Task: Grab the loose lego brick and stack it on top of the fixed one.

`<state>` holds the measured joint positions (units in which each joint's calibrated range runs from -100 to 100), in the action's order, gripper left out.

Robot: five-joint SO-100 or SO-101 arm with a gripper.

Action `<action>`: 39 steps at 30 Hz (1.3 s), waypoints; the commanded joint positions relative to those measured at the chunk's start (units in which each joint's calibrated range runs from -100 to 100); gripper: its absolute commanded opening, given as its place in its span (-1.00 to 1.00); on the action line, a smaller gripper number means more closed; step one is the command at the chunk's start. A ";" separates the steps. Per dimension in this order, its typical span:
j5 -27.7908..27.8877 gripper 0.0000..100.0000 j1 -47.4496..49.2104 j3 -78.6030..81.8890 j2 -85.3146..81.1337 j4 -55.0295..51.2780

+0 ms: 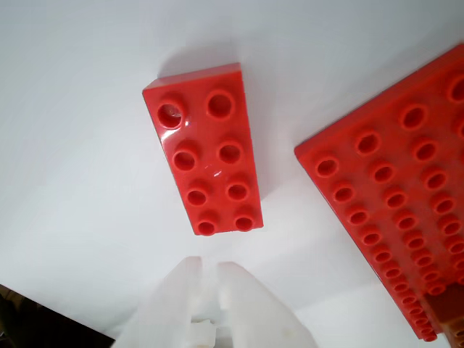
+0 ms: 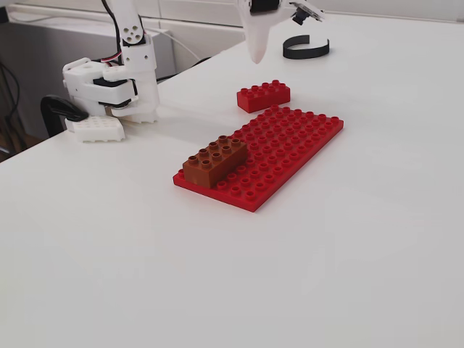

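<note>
Loose lego brick, small and bright red, is lying studs-up on the white table in the wrist view, just beside the flat red baseplate but apart from it, with a strip of bare table showing between the two. The gripper is entering from the bottom edge, its two white fingers nearly pressed together with only a thin slit between them; they are holding nothing and touching nothing, their tips hanging short of the brick's near end.

In the fixed view the loose lego brick is sitting just beyond the far edge of the baseplate, while the fixed one, a brown brick, is standing plugged onto the baseplate's near-left corner, well apart from the red brick. The gripper is hovering above the table beside the red brick, clear of it, its fingers appearing as one tapered white point. A black ring-shaped object is lying farther back.

Judging from this, the main risk is the narrow opening: descending with fingers this close would land them on the studs or shove the brick toward the baseplate rather than straddling it. The brick is also lying at an angle to the fingers, so a poorly aligned pinch could twist it out.
</note>
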<state>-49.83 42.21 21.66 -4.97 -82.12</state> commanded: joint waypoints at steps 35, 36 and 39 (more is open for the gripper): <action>-2.23 -0.39 5.93 16.35 -0.20 20.11; -2.70 -0.39 6.53 16.26 -0.20 20.11; -3.44 -0.39 7.64 15.81 -0.28 20.11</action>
<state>-52.69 48.96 38.05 -4.97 -62.44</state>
